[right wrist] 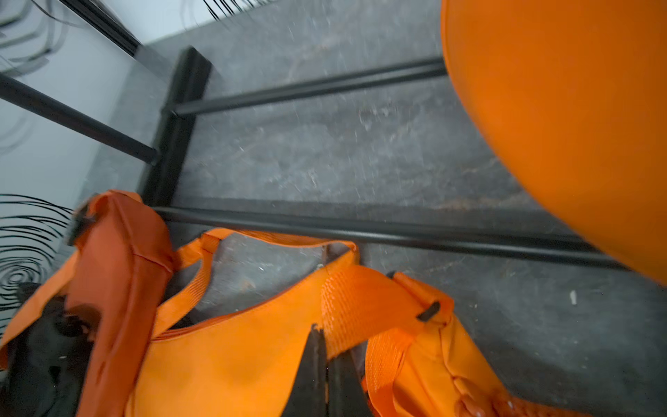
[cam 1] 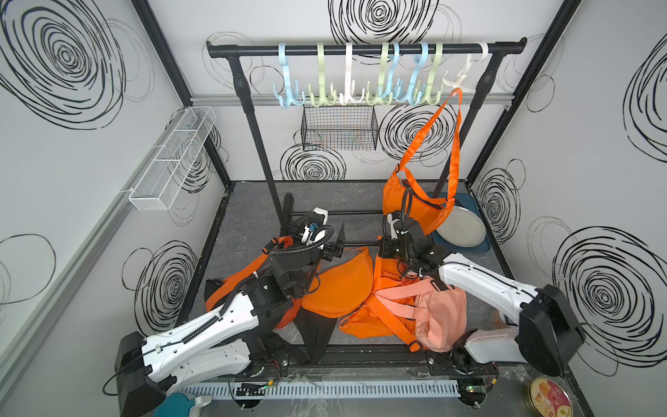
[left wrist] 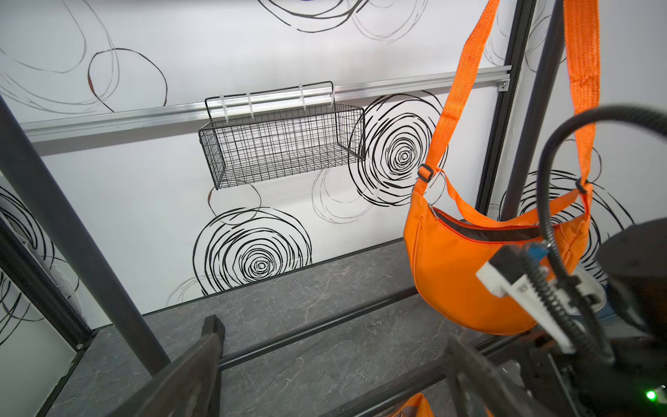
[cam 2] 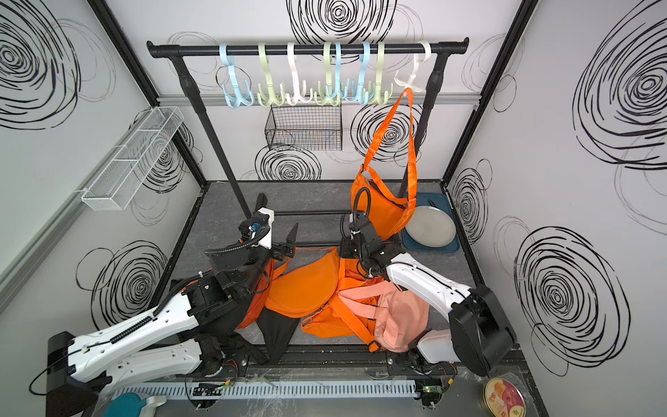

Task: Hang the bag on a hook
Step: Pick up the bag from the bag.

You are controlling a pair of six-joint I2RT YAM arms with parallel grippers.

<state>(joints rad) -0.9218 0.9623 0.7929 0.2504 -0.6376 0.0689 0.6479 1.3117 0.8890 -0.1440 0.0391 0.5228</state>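
Pinching what looks like a strap point(right wrist: 346, 307) with right gripper point(right wrist: 326, 346), left gripper point(left wrist: 335, 361) wide open, gotta lift to hook point(cam 1: 348, 72) next.

2 overhead, 2 close wrist views, hanging bag point(cam 1: 431, 221) point(left wrist: 469, 281) shared

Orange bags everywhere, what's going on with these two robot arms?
One orange crescent-shaped fabric bag hangs by its strap from the white plastic hook at the end of the black rail. The right claw is shut on the orange webbing strap of another bag in the heap of orange and peach bags on the grey table. The left claw is open and empty, above the table.
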